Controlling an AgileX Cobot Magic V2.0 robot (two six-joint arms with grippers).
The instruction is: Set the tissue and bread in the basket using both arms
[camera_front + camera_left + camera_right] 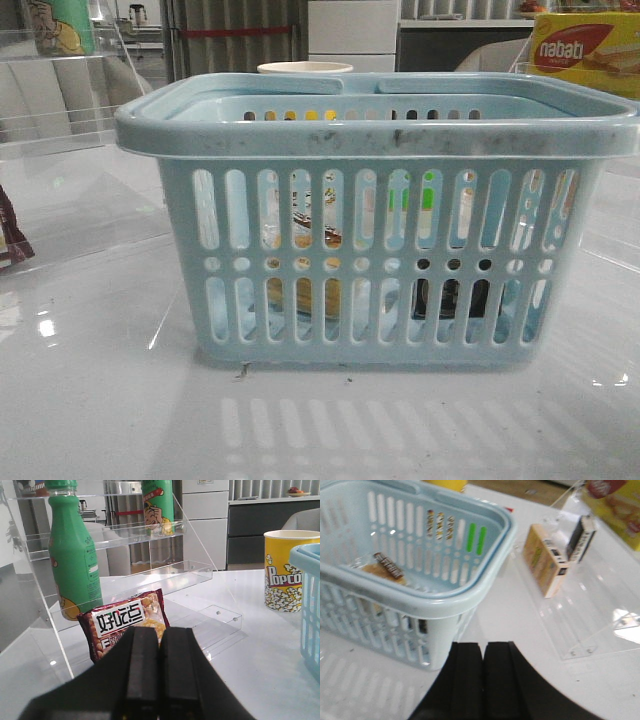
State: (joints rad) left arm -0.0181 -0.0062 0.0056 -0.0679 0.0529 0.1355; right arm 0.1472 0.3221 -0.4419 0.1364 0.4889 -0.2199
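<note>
The pale blue basket (pixel 380 130) fills the middle of the front view. Through its slots I see the bread (pixel 305 235) lying inside on the left and the dark tissue (pixel 450 298) low inside on the right. Neither arm shows in the front view. My left gripper (pixel 160 630) is shut and empty, away from the basket (pixel 307 580), facing a snack bag. My right gripper (pixel 483 644) is shut and empty just outside a corner of the basket (pixel 420 597). The bread (pixel 382 570) lies on its floor, and a dark shape that may be the tissue (pixel 422 626) shows through the slots.
A clear acrylic shelf (pixel 150 575) holds a green bottle (pixel 75 560) and a red snack bag (pixel 125 620). A yellow popcorn cup (pixel 284 570) stands behind the basket. Another acrylic stand (pixel 585 605) holds small boxes (pixel 545 560). A nabati box (pixel 585 50) sits at the back right.
</note>
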